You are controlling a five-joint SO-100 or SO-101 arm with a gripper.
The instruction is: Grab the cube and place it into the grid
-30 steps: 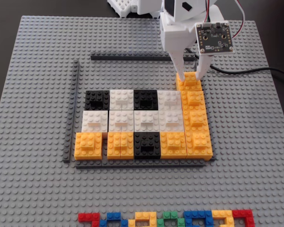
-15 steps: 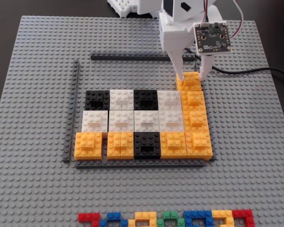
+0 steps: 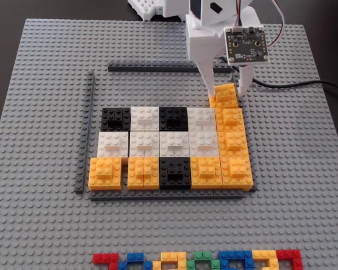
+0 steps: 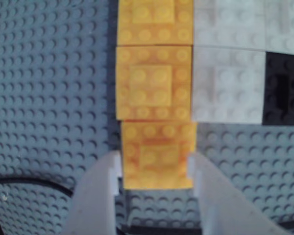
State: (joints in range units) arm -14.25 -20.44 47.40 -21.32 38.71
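Observation:
The orange-yellow cube (image 3: pixel 225 95) sits at the far end of the grid's right column, slightly askew against the orange cube beside it. In the wrist view the cube (image 4: pixel 157 152) lies between my two white fingers, its edge meeting the adjacent orange cube of the grid (image 4: pixel 154 83). My gripper (image 3: pixel 226 91) stands over it, open, one finger on each side and close to the cube's faces. The grid (image 3: pixel 158 146) is a block of black, white and orange cubes. In the wrist view my gripper (image 4: pixel 156 159) enters from the bottom edge.
Dark-grey strips frame the grid: one at the back (image 3: pixel 152 68), one on the left (image 3: pixel 87 129), one along the front (image 3: pixel 169 197). A row of small multicoloured bricks (image 3: pixel 197 260) lies at the front edge. A black cable (image 3: pixel 293 84) runs off to the right of the arm.
The fingers have spread a little wider around the cube and the wrist has lifted slightly. The cube has stayed at the end of the right column, now a bit skewed.

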